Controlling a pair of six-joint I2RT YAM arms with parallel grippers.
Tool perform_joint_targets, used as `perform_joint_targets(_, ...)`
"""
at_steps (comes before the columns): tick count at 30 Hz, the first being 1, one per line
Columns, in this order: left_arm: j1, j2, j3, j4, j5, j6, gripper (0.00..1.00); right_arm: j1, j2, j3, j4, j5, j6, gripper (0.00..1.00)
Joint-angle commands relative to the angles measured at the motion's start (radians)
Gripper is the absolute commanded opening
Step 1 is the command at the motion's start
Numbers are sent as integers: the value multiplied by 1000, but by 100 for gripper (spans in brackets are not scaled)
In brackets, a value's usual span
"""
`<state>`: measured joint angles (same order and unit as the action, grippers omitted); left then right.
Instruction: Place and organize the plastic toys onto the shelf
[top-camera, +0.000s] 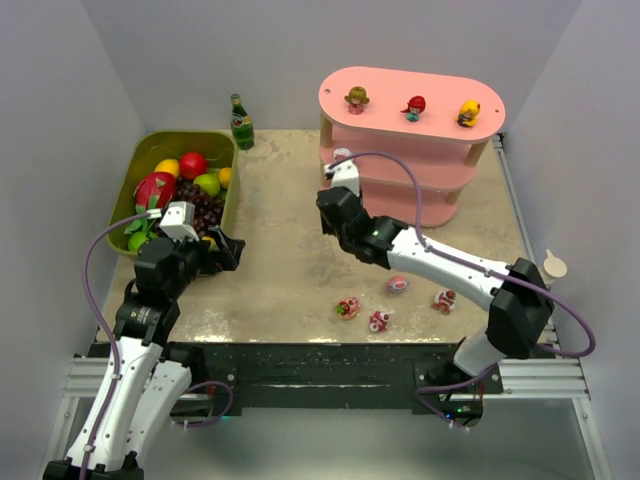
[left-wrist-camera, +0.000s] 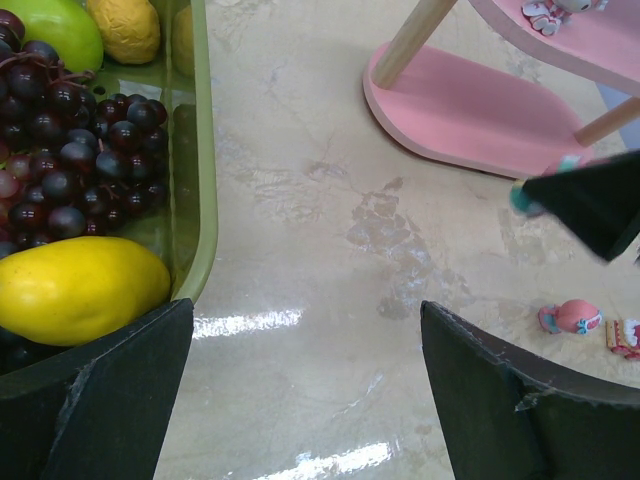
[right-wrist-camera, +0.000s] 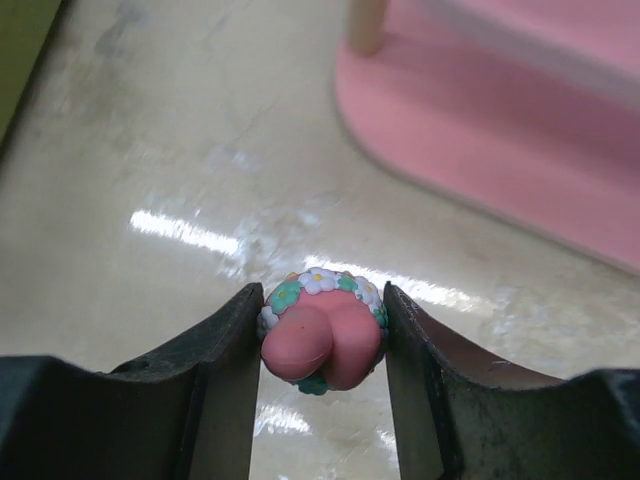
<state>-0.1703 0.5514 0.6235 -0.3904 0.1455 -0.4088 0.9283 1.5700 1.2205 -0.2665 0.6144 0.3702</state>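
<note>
Closest to front edge: 4 plastic toys (top-camera: 379, 321) loose on table (top-camera: 290, 250), R of centre, near each other but not touching. Next back, left gripper (left-wrist-camera: 305, 310) hangs w/ fingers wide apart, nothing btwn them, at near R corner of green bin (top-camera: 140, 165); grapes (top-camera: 200, 210) & other fruit inside. Right gripper (right-wrist-camera: 322, 300) is mid-table, fingers clamped on a pink toy (right-wrist-camera: 322, 345) w/ flowered band, one pad each side, over bare tabletop just short of L end of shelf (top-camera: 430, 85) bottom board. Farther: one white-pink toy (top-camera: 342, 155) on middle tier, L end. 3 more on top board in a row, well spaced, upright: brown-haired (top-camera: 357, 98), red (top-camera: 414, 107), yellow (top-camera: 468, 113). Green bottle (top-camera: 241, 121) upright at back, btwn bin & shelf.
</note>
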Motion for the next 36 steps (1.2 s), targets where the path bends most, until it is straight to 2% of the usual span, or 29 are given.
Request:
perform_joint_targets(1, 6, -4, -7, 12, 14, -2, 99, -60, -31, 112, -138, 175, 55, 0)
perform_joint_targets(6, 6, -2, -7, 12, 14, 1, 99, -134, -47, 166, -171, 251, 47, 0)
perform_joint_targets(17, 6, 13, -5, 12, 12, -1, 100, -285, -59, 194, -155, 295, 23, 1)
perform_joint_targets(36, 6, 31, -4, 7, -6, -5, 99, -373, 27, 257, -91, 234, -14, 4)
